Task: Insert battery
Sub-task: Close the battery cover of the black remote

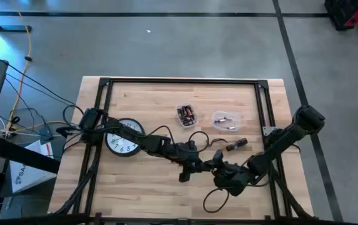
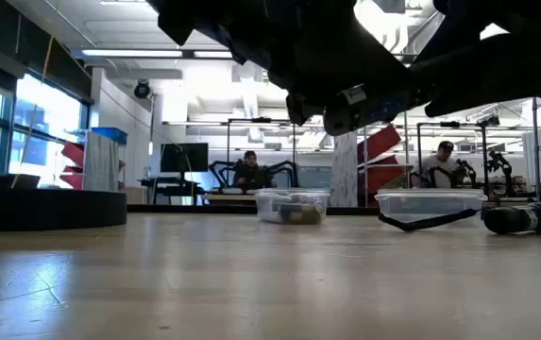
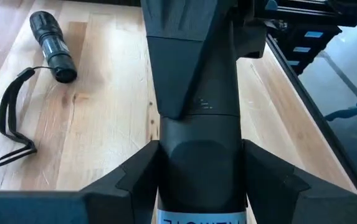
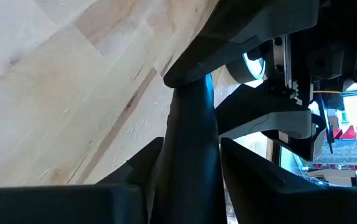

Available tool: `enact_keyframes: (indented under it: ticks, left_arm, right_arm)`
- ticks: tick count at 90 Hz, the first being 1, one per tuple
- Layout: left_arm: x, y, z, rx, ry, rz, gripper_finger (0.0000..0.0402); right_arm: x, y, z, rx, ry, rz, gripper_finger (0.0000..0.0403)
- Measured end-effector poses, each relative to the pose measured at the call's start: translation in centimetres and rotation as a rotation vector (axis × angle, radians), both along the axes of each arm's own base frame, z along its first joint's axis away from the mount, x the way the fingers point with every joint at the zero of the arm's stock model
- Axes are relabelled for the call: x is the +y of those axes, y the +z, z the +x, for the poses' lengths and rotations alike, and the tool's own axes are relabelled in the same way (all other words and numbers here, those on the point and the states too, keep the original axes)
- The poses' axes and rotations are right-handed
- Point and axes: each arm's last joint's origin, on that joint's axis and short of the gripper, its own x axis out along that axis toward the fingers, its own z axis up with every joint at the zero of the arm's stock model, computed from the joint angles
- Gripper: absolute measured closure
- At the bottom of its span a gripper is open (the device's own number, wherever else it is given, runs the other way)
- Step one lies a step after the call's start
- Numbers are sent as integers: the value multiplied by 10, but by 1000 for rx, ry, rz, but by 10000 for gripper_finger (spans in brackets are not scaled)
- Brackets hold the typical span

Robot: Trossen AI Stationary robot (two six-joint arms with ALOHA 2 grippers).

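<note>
- We see the left pincer [image 1: 185, 177] and the right pincer [image 1: 208, 164] meeting over the near middle of the wooden surface [image 1: 154, 194], both raised off the wood.
- Each wrist view shows its own fingers closed on a long dark object [image 3: 197, 112]; from the right wrist it appears as a dark bar [image 4: 190, 149] between the fingers. It may be part of a flashlight body, but we cannot tell for sure what it is.
- A black flashlight [image 1: 236, 145] with a wrist strap [image 3: 7, 134] lies flat on the surface, just right of the two pincers and apart from them.
- Farther back, a small clear container [image 1: 186, 114] holds the batteries [image 1: 187, 115]; it sits near the middle of the surface.
- To its right stands a second clear container [image 1: 225, 120] with small pale pieces inside, too small for us to identify.
- A round wall clock [image 1: 124, 137] lies face up on the left, partly under the left arm.
- In the low view, people sit at desks in the room beyond the surface [image 2: 247, 170].
</note>
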Motion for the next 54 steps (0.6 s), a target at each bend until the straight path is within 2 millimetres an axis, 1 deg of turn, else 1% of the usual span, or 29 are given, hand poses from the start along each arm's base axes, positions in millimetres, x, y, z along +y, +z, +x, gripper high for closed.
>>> enact_keyframes:
  ticks: [25,32,48,54]
  left_arm:
    - [1,0,0,-3,21,13,229]
    - [1,0,0,-2,21,14,229]
    - [1,-1,0,1,11,18,227]
    - [1,-1,0,-4,3,33,222]
  right_arm:
    - [-2,3,6,-34,-17,46,285]
    - [-3,2,7,-34,-25,80,301]
    - [-4,2,8,-33,-31,105,355]
    - [-4,3,8,-42,-38,123,358]
